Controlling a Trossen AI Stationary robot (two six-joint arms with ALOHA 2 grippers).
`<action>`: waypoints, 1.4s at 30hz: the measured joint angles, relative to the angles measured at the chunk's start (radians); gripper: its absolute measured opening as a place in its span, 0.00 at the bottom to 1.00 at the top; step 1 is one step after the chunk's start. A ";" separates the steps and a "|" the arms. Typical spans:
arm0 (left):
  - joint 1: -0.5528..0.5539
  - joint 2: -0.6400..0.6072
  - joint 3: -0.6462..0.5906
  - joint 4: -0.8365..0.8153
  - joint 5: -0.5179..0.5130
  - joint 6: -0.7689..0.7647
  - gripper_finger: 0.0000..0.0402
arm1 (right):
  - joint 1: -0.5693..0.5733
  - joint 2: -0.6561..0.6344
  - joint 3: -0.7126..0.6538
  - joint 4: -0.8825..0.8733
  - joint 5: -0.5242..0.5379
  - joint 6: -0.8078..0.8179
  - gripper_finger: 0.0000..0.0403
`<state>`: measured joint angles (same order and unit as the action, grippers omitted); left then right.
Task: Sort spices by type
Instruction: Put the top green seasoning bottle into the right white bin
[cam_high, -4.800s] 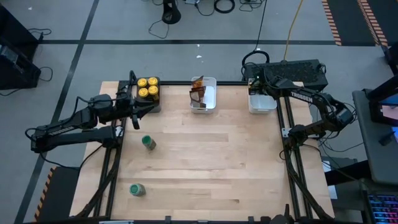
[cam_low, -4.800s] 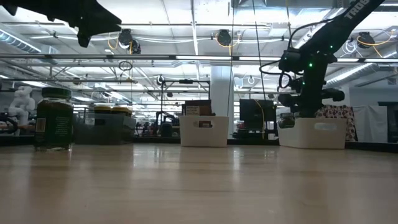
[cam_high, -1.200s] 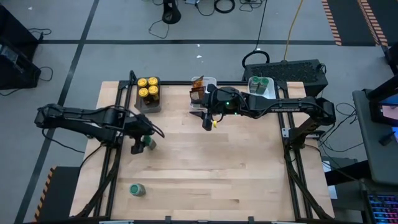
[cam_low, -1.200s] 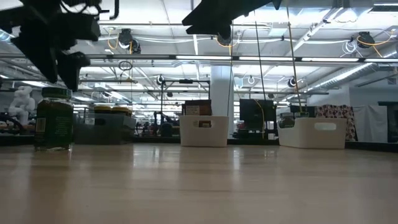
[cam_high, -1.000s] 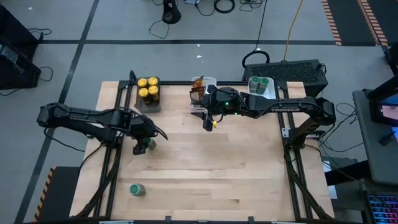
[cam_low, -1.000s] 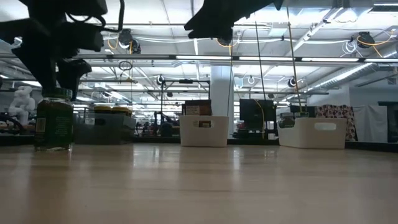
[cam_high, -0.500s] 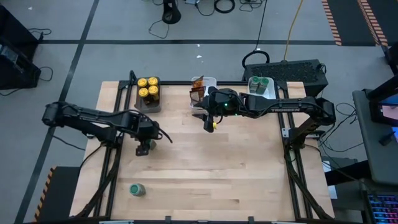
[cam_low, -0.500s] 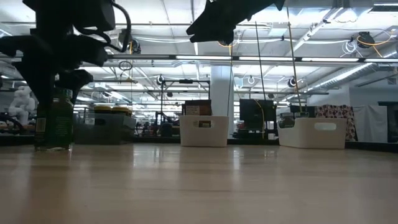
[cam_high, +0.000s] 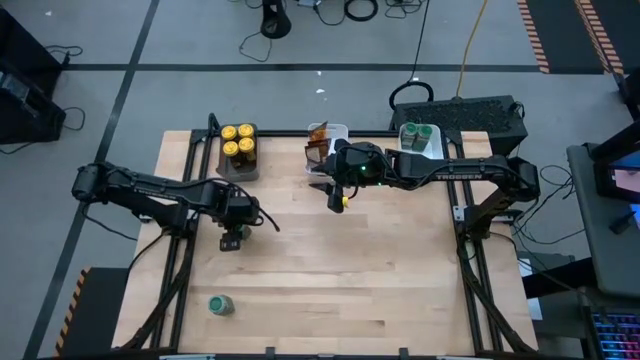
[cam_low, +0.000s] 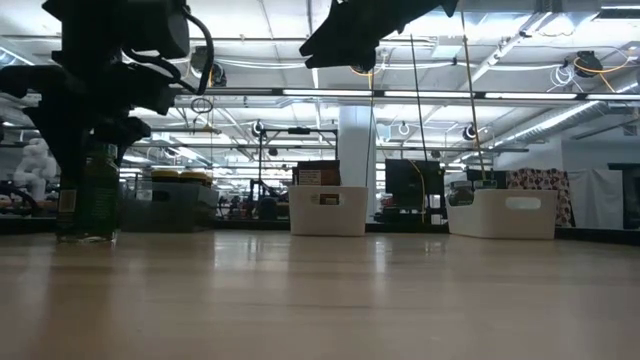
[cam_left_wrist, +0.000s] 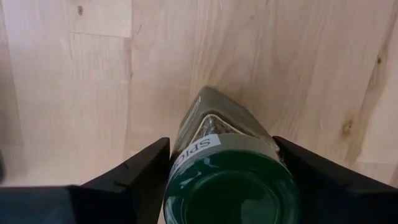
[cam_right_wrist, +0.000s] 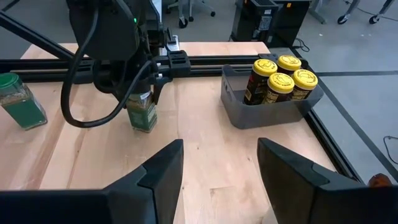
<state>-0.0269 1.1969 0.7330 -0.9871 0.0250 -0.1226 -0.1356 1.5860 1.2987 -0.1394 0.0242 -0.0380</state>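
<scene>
Since the earliest look, the left arm has swung from the dark tray out over the middle-left of the table, and the right arm has stretched from its far corner across to the centre bin. Now the left gripper (cam_high: 232, 236) sits down over a green-lidded jar (cam_left_wrist: 231, 163) that stands upright on the pale wood table (cam_high: 380, 270). From the left wrist, a dark, blunt finger lies close on each side of the jar's squarish glass shoulders and glossy round lid; whether they actually press the glass I cannot tell, and a white label strip reading "SPIC" shows under the lid. From the right wrist the same jar (cam_right_wrist: 142, 113) shows between the fingers, its base on the boards.

A second green-lidded jar (cam_high: 220, 304) stands alone near the front-left corner, well apart. Four yellow-lidded jars (cam_high: 238, 139) sit packed two by two in the dark grey tray (cam_right_wrist: 270, 114) at the back left. Flat brown-orange packets (cam_high: 318, 146) lean on edge in the white centre bin (cam_high: 340, 158). More green lids (cam_high: 421, 134) show in the white bin at the back right.

The right gripper (cam_high: 337, 198) hangs just in front of the centre bin, its jaws partly open and empty, a small yellow mark near its tip.
</scene>
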 joint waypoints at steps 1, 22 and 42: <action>0.000 0.000 0.000 0.000 0.000 0.000 0.64 | 0.000 0.000 0.000 0.000 0.000 0.000 0.47; 0.000 -0.010 0.078 -0.055 -0.010 0.026 0.63 | 0.000 0.000 0.000 0.000 0.000 0.000 0.47; 0.029 -0.010 0.081 0.003 -0.034 0.116 0.63 | 0.000 -0.004 0.000 -0.047 0.000 0.076 0.46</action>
<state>0.0024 1.1865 0.8137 -0.9842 -0.0094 -0.0069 -0.1356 1.5822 1.2987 -0.1860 0.0242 0.0384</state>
